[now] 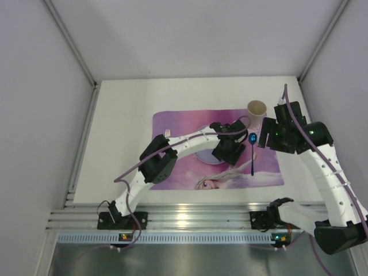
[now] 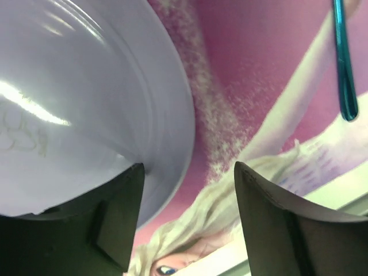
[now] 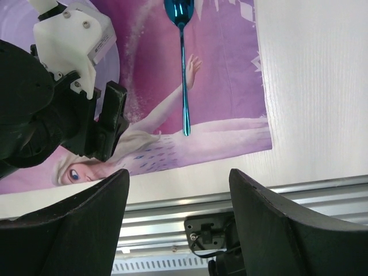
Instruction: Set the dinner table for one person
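Though released at both left end effector [image 2: 188, 171] and right end effector [image 3: 178, 175], could clip the rim of the plate [image 2: 86, 86] on lifting, knock it into the spoon [image 3: 184, 75] and skew the placemat [image 1: 178, 121] on the counter [image 1: 126, 115] spreading beneath everything.

One white tabletop [image 1: 126, 115]. One purple princess placemat [image 1: 178, 123], mid-tabletop. One pale plate [image 2: 69, 86]. One blue spoon [image 1: 252, 155]. One paper cup [image 1: 256, 109], toward tabletop's right edge. One small silver item [image 1: 167, 133], too small to identify. Two robot arms at tabletop's near edge: left arm [image 1: 172, 150], right arm [image 1: 328, 172].
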Tool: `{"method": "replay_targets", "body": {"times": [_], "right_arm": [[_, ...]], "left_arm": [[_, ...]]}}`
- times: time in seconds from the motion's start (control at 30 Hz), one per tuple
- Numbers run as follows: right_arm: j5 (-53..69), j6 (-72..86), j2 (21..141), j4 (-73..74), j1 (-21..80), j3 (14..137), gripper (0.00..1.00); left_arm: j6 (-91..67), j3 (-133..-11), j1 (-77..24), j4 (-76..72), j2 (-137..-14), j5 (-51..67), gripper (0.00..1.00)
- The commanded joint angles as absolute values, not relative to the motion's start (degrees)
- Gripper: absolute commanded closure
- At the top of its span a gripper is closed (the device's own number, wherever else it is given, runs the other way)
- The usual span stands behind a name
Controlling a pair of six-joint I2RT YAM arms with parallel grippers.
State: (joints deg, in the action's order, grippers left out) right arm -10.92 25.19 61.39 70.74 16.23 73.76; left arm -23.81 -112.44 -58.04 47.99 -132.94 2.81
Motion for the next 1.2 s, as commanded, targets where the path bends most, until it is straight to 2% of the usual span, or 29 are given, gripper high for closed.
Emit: {"method": "replay_targets", "body": {"times": [0.0, 0.2, 0.27, 0.3, 0.43, 0.5, 0.53, 0.57, 0.6, 0.7, 0.73, 0.8, 0.9, 1.0, 1.17], "right_arm": [[-12.0, 27.9, 57.6, 73.6, 15.6, 73.9, 0.29], [-11.6, 31.2, 52.9, 76.4, 15.7, 74.4, 0.29], [-11.7, 32.0, 51.5, 77.5, 15.6, 75.6, 0.29], [-11.6, 32.3, 50.3, 77.6, 15.6, 76.1, 0.29], [-7.3, 30.8, 45.6, 74.2, 15.6, 79.0, 0.27], [-0.6, 30.0, 42.8, 70.7, 15.6, 79.9, 0.21], [1.6, 30.0, 39.7, 67.1, 15.6, 79.9, 0.15], [3.6, 30.5, 38.2, 65.4, 15.6, 79.5, 0.04], [4.0, 31.9, 35.3, 63.8, 15.6, 78.7, 0.00], [-1.5, 37.4, 30.9, 59.5, 15.6, 73.3, 0.00], [-3.0, 38.5, 29.8, 58.2, 15.6, 71.6, 0.00], [-4.2, 39.7, 27.8, 56.4, 15.7, 66.4, 0.00], [-5.4, 40.3, 25.9, 56.9, 15.6, 65.3, 0.00], [-9.3, 40.8, 23.6, 60.4, 15.6, 63.6, 0.00], [-10.5, 39.7, 20.6, 62.5, 15.6, 61.4, 0.00]], "left_arm": [[-25.1, -111.5, -58.6, 47.4, -127.4, 3.8, 0.29], [-26.0, -111.3, -58.5, 49.3, -118.9, 0.8, 0.21], [-26.2, -111.0, -58.6, 50.4, -114.6, -1.5, 0.15], [-26.3, -110.4, -58.6, 51.0, -113.0, -2.4, 0.02], [-26.0, -104.4, -58.6, 49.8, -103.1, -9.9, 0.02], [-25.8, -101.1, -58.5, 49.6, -96.7, -12.7, 0.02], [-25.8, -97.5, -58.5, 49.7, -91.9, -14.0, 0.02], [-25.8, -95.7, -58.5, 50.0, -89.0, -17.3, 0.02], [-26.4, -90.3, -58.6, 49.3, -85.5, -19.7, 0.02], [-28.5, -79.0, -58.6, 41.5, -66.0, -33.0, 0.01], [-28.2, -70.1, -58.6, 38.2, -60.4, -36.9, 0.02], [-25.9, -59.9, -58.5, 30.1, -41.5, -44.2, 0.02], [-28.4, -59.6, -58.5, 37.6, -36.7, -50.7, 0.02], [-35.5, -64.4, -58.5, 52.1, -37.4, -57.2, 0.02], [-46.9, -69.3, -58.5, 63.3, -37.4, -62.0, 0.02]]}}
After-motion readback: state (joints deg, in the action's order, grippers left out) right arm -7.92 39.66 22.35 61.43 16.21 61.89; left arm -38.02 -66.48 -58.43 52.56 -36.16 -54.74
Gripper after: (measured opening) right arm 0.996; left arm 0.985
